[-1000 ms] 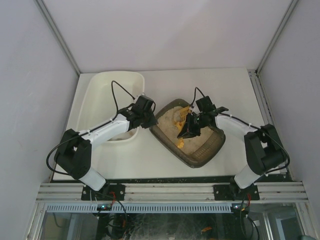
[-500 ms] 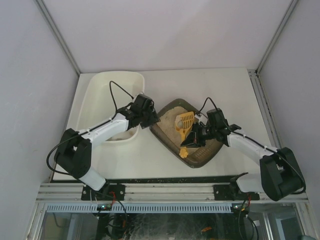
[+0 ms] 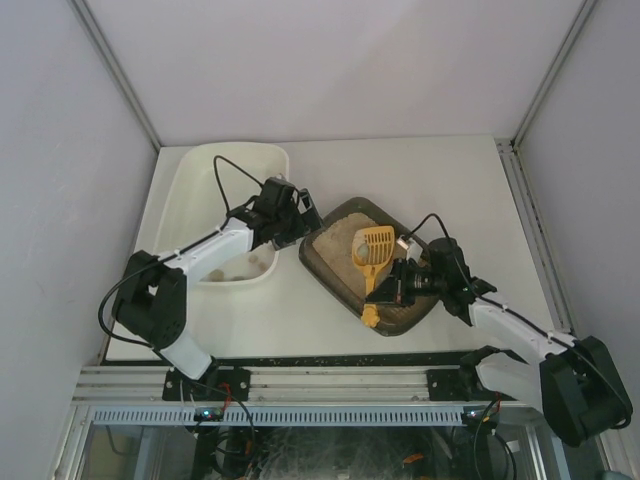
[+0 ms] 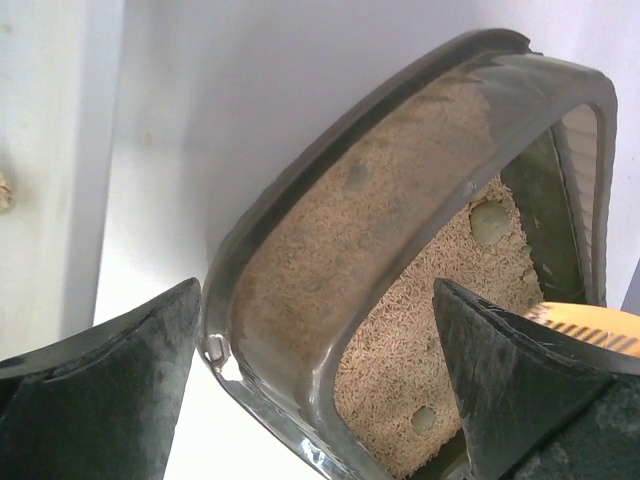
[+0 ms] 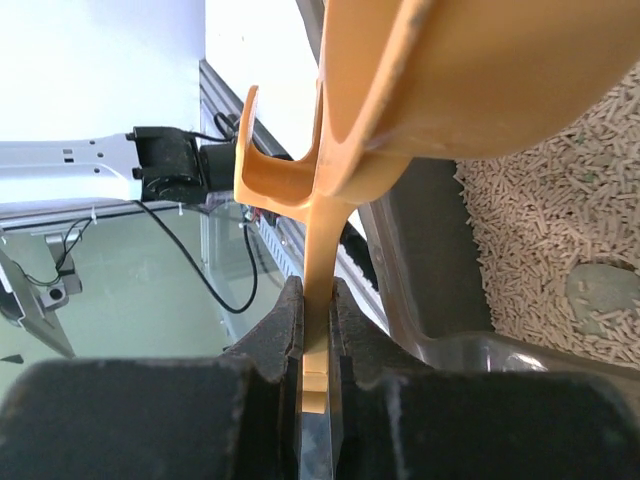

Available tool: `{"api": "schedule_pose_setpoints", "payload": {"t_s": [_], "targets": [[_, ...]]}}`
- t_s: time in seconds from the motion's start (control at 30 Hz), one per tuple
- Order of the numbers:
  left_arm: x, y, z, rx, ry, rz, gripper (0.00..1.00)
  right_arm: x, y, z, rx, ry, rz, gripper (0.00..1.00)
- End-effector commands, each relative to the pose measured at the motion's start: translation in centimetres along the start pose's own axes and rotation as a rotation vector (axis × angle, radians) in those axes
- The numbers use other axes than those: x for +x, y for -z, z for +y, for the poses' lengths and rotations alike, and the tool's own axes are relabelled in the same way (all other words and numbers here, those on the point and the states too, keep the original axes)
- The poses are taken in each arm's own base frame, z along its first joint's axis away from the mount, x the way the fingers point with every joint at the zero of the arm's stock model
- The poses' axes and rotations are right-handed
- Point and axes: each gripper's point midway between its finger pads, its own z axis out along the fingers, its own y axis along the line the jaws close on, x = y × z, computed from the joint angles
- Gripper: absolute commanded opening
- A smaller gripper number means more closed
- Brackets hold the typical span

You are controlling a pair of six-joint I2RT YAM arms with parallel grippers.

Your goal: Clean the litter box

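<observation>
The litter box (image 3: pixel 322 276) sits skewed on the table (image 3: pixel 450 180), a little right of centre, with the cream-white tub (image 3: pixel 175 200) just beside it at its 10 o'clock. Greyish clumps (image 4: pixel 490 222) lie in the beige litter, so the cleaning looks far from done. The yellow litter scoop (image 3: pixel 372 250) hangs over the middle of the box, its handle running towards 6 o'clock across the near rim. The right gripper (image 3: pixel 395 288) is clamped on that thin handle, the jaws pinching its flat blade (image 5: pixel 318 270). The left gripper (image 3: pixel 290 215) is at the box's 10 o'clock corner with its jaws spread wide. The rim (image 4: pixel 300 230) passes between the fingers (image 4: pixel 120 380), but nothing is pinched. That is probably the main hazard. With nothing bracing the box, a scoop driven into the litter could shove or spin the light tray across the table, or ride it up against the tub. A narrow grip low on the handle may also let the scoop twist under load and tip litter over the rim. Any carry towards the tub at 10 o'clock must pass the left arm, where a brush could spill the load. If the left arm lifts carelessly, a finger could snag the rim and tilt the box.
</observation>
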Motion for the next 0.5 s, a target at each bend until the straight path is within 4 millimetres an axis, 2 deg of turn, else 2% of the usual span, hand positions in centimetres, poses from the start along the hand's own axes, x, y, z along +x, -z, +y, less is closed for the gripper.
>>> {"api": "schedule_pose_setpoints", "payload": {"t_s": [0.0,0.07,0.17,0.3,0.37,0.47], "targets": [[-2.2,1.3,-1.5,0.069,-0.035,-0.069,1.00,-1.8,0.8,1.9,-0.066,0.158,-0.136,0.00],[-2.2,1.4,-1.4,0.071,-0.043,-0.080,1.00,-1.1,0.9,2.2,-0.092,0.180,-0.102,0.00],[-2.2,1.3,-1.3,0.073,-0.048,-0.088,1.00,-2.6,2.2,2.0,-0.117,0.168,-0.199,0.00],[-2.2,1.1,-1.3,0.066,-0.049,-0.078,1.00,-1.2,2.0,1.8,-0.185,0.128,-0.136,0.00],[-2.1,0.9,-1.2,0.060,-0.049,-0.070,1.00,-2.4,3.1,1.1,-0.230,0.060,-0.233,0.00],[-2.0,0.9,-1.3,0.064,-0.051,-0.065,1.00,-0.9,1.9,2.0,-0.196,0.122,-0.168,0.00]]}}
